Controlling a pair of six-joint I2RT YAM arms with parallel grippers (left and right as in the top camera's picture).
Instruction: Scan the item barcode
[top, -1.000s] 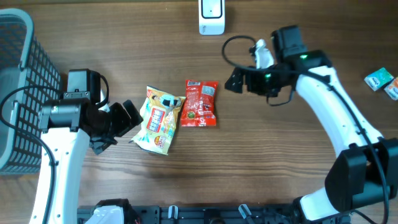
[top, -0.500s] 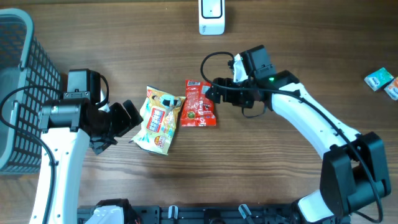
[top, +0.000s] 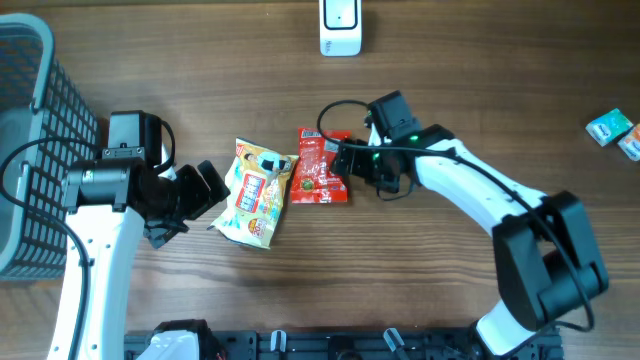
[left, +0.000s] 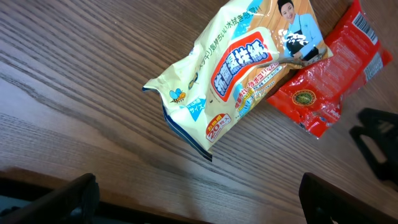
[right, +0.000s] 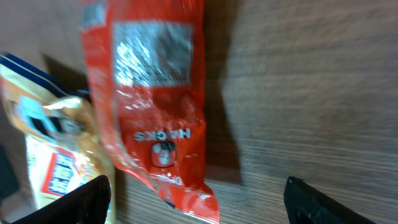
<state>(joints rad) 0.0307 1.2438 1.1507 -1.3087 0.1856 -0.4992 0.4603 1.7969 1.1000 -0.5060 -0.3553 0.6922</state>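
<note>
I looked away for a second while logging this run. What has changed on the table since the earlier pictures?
The right hand swung left, away from the white scanner, and now hangs open at the right edge of the red snack packet, not gripping it. Nothing was taken hold of or let go. The left hand, the yellow packet and the red packet are where they were.

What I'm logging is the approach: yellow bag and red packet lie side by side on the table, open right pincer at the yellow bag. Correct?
No: the open right pincer is at the red packet, not the yellow bag, as the right wrist view shows. The two do lie side by side on the table.
</note>
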